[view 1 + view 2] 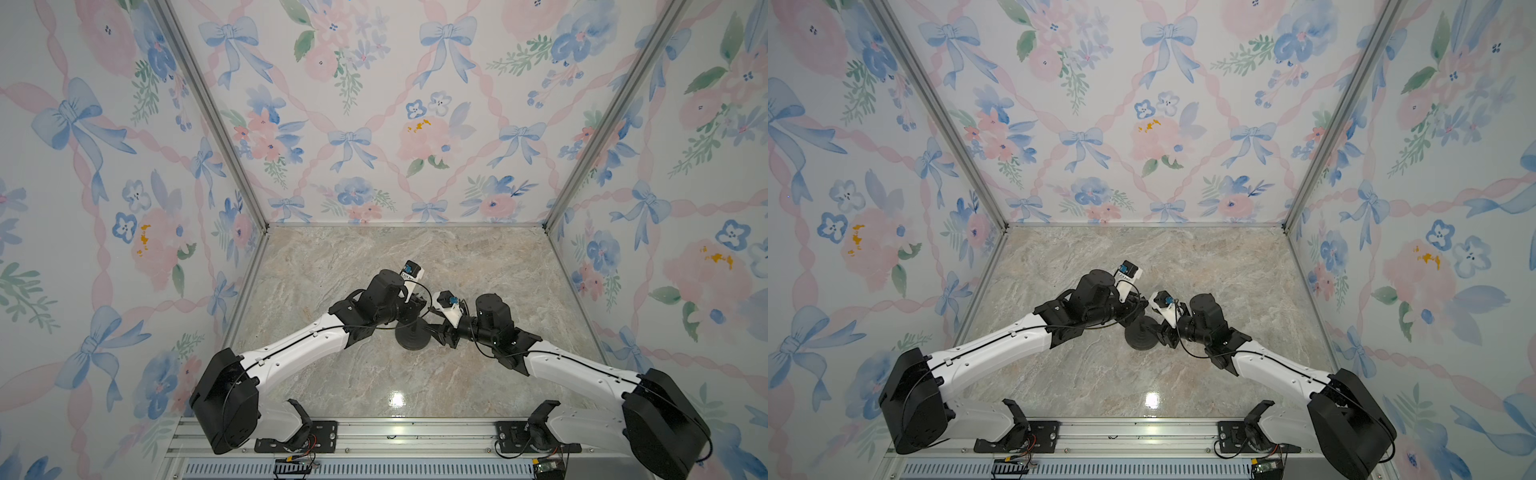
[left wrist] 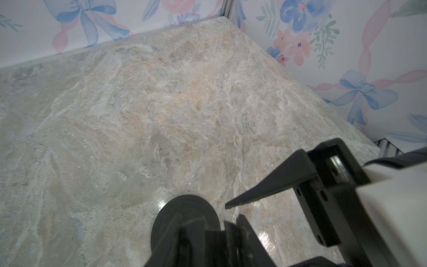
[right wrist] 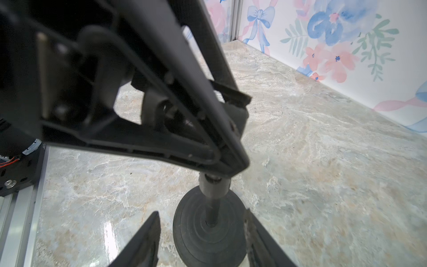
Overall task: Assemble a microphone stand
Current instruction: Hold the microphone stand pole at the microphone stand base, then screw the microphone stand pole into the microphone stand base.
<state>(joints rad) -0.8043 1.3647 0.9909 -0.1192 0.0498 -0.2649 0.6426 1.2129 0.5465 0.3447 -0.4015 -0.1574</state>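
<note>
You're working inside flowered walls [image 1: 374,124], and the marbled table [image 1: 332,270] is filling the floor between them, with a metal rail [image 1: 415,434] running along its 6 o'clock edge. In both top views your left arm [image 1: 291,345] is reaching in from 8 o'clock and your right arm [image 1: 573,365] from 4 o'clock, and the two are meeting near the middle of the table.

That's where the black stand [image 1: 1142,332] is sitting, about centre and a touch toward 6 o'clock. Its base [image 1: 405,343] is lying flat on the marble, and the rod [image 3: 213,188] is standing upright out of the hole at the base's middle. You can't tell from here whether it's fully seated.

Your left gripper [image 3: 232,167] is hanging over the stand from the 10 o'clock side. Its jaws are pinching narrow on the rod's top end, with the collar poking out just below the tips. The rod's head is hiding between the fingers, too blurred to make out.

Your right gripper [image 3: 202,213] is hovering high over the base's 3 o'clock side, jaws spread wide and gripping nothing. One finger [image 3: 147,233] is standing clear of the rim. The other is well above it too, not touching it.
</note>
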